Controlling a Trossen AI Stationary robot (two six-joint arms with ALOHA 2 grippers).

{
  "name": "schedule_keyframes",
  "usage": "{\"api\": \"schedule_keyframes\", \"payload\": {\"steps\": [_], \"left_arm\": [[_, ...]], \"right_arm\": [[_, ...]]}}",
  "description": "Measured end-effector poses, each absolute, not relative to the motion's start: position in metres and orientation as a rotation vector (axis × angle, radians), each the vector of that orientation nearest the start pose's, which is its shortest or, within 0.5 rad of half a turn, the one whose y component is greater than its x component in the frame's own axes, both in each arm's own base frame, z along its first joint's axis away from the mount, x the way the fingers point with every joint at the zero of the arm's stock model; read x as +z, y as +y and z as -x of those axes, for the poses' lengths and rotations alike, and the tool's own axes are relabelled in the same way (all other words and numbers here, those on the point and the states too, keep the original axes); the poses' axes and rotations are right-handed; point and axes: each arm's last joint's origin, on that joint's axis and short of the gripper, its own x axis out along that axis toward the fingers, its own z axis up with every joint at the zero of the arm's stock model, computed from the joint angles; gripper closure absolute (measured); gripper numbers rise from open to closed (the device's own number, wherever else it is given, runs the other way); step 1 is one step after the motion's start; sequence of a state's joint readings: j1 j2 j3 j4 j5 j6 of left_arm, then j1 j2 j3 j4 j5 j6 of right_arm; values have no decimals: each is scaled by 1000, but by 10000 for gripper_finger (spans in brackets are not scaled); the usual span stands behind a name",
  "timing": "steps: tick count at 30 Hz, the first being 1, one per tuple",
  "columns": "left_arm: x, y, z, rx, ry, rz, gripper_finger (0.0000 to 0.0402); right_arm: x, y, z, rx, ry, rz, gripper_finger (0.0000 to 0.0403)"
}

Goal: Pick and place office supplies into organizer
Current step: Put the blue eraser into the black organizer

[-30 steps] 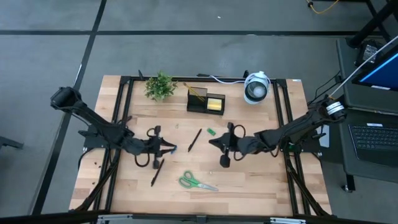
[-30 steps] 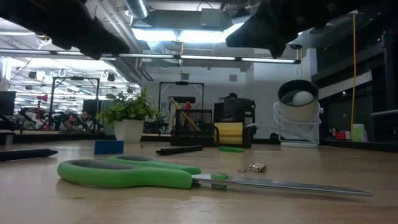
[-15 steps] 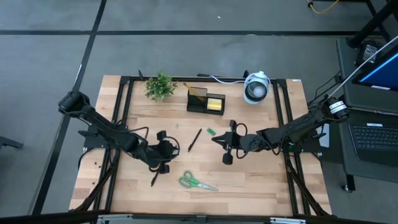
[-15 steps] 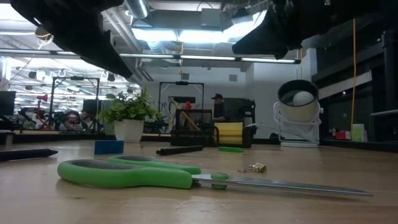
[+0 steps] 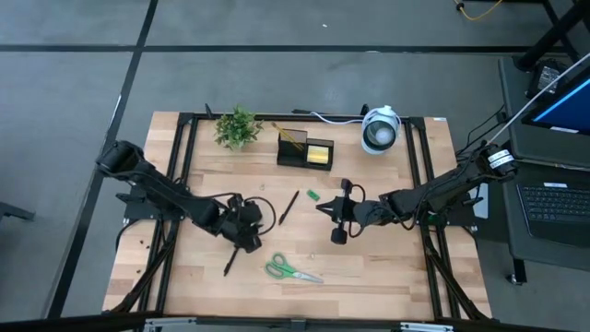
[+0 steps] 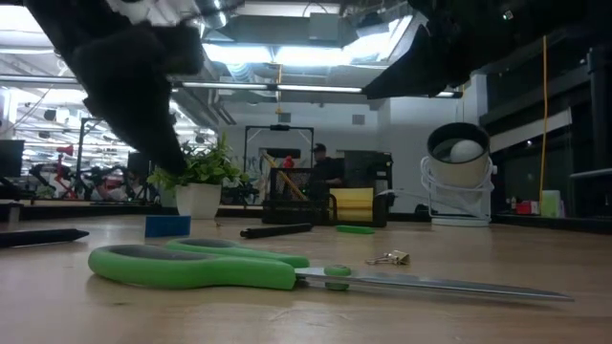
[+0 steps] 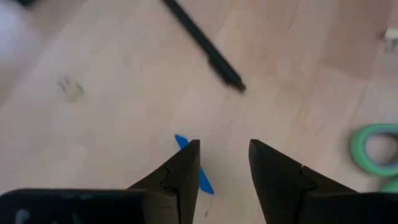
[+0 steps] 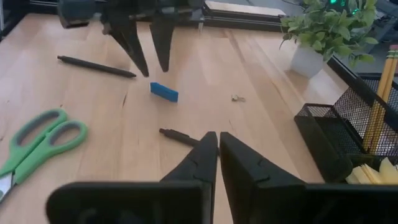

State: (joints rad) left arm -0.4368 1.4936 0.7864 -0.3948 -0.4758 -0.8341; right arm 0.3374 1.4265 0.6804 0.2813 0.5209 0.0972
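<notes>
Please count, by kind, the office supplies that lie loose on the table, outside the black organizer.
Black pens: 2
Green-handled scissors: 1
Small blue piece: 1
Small green piece: 1
Small metal clips: 2
Total: 7
</notes>
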Motion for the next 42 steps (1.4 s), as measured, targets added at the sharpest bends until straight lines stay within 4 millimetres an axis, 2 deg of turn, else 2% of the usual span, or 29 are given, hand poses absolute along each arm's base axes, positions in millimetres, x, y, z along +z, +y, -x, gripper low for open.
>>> {"api": "schedule_keyframes", "payload": {"steps": [6, 13, 25, 42], "left_arm": [[156, -95, -252, 454, 961, 314, 270], [152, -86, -255, 482, 1006, 401, 270], [140, -82, -244, 513, 1074, 432, 270], [140, -79, -248, 523, 1042, 442, 270]], "right_arm": [[198, 81, -273, -201, 443, 111, 377], [198, 81, -273, -202, 444, 111, 377], [196, 80, -272, -202, 470, 123, 377], [195, 80, -272, -203, 474, 124, 377]]}}
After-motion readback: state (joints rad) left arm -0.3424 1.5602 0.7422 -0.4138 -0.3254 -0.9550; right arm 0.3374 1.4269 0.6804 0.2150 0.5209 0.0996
